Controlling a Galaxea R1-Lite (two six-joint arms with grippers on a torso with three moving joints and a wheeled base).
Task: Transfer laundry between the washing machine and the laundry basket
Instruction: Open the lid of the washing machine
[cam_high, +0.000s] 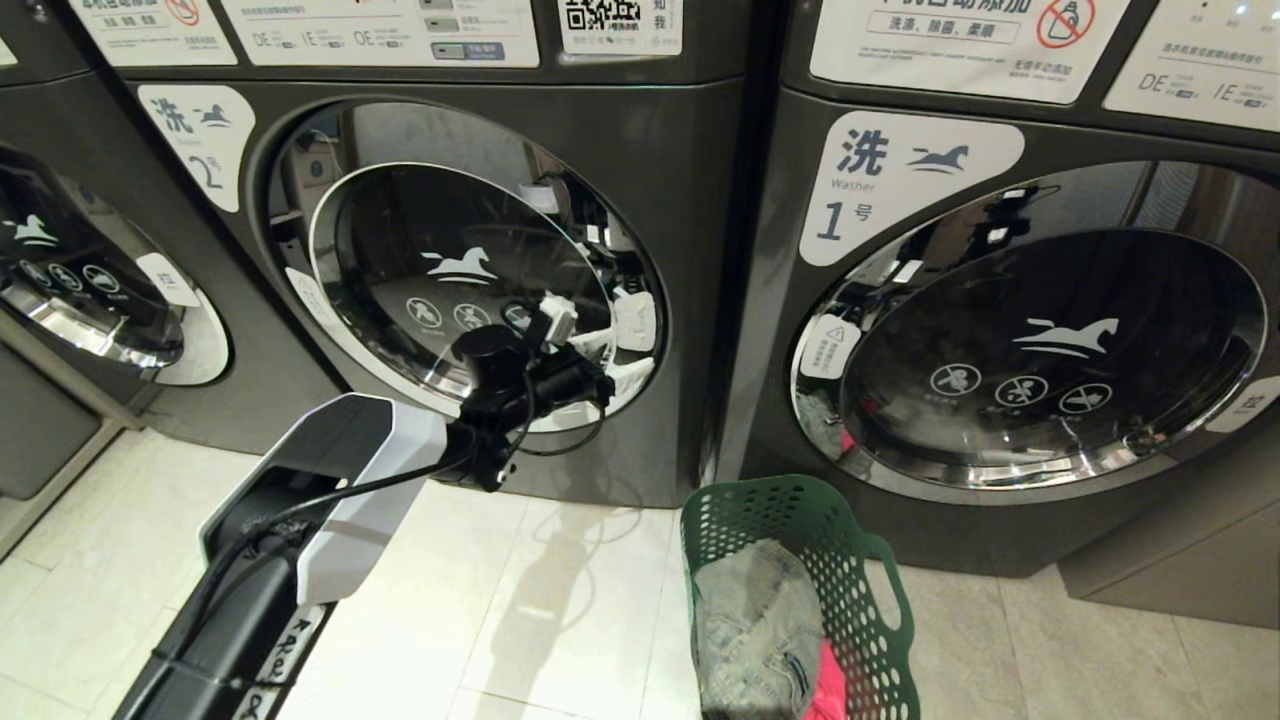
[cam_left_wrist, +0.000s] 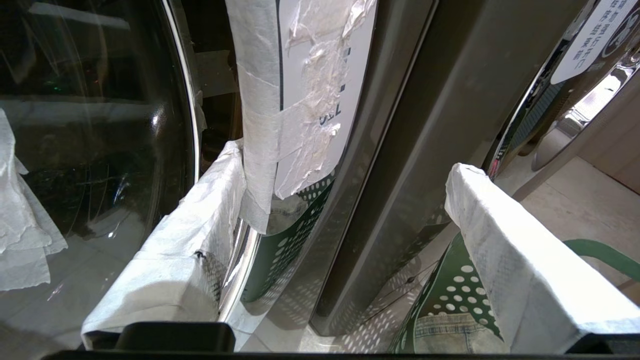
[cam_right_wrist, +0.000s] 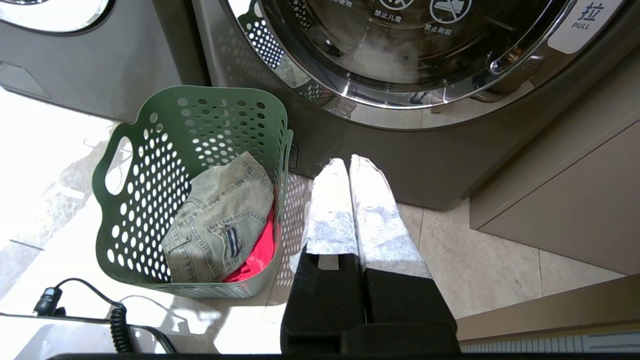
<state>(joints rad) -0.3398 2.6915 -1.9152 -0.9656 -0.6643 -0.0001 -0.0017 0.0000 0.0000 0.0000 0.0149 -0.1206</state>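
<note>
Pale tiled laundromat floor (cam_high: 560, 600), a row of dark grey front-loaders along the back. Middle machine, labelled 2: the washing machine (cam_high: 690, 250) of the task, round chrome-rimmed glass door (cam_high: 440, 290) closed. Alike machine labelled 1 (cam_high: 1000, 300) just to its right, door also closed; a third machine (cam_high: 60, 280) partly visible at far left.

Left gripper (cam_high: 625, 345) raised at the right-hand edge of the door of machine 2, fingers spread wide, grasping nothing. In the left wrist view, one paper-wrapped finger (cam_left_wrist: 185, 245) against the chrome rim beside a taped, torn white label (cam_left_wrist: 310, 95), the other finger (cam_left_wrist: 520, 270) well out over the machine's front panel; actual contact with the rim not certain.

Dark green laundry basket (cam_high: 860, 590) on the floor between the two machines, close in front of machine 1, perforated sides, slot handles at the rim. Inside: faded denim garment (cam_right_wrist: 220, 220) on top, red cloth (cam_right_wrist: 257, 252) beneath.

Right gripper (cam_right_wrist: 350, 165) well above the floor just beside the basket, padded fingers pressed together, empty, pointing toward the base of machine 1.
</note>
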